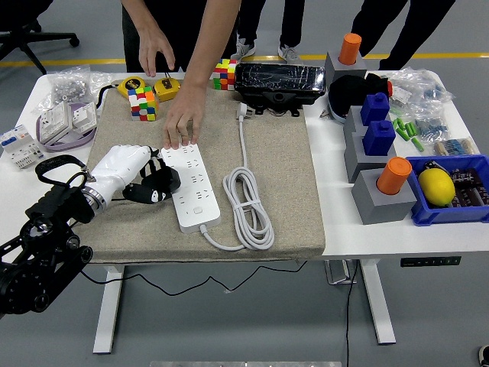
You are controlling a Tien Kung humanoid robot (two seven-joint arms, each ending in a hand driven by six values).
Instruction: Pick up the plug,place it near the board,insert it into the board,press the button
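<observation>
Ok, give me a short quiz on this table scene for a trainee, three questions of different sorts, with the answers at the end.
1. True or false: the robot's left hand lies right beside the left edge of the white power strip.
2. What is the person's hand at the far end of the power strip doing? A) lifting the strip off the mat B) resting its fingers on the strip's far end C) holding the coiled white cable
3. Fill in: the lemon lies in a ____ bin at the table's right.

Key: 1 true; 2 B; 3 blue.
</observation>
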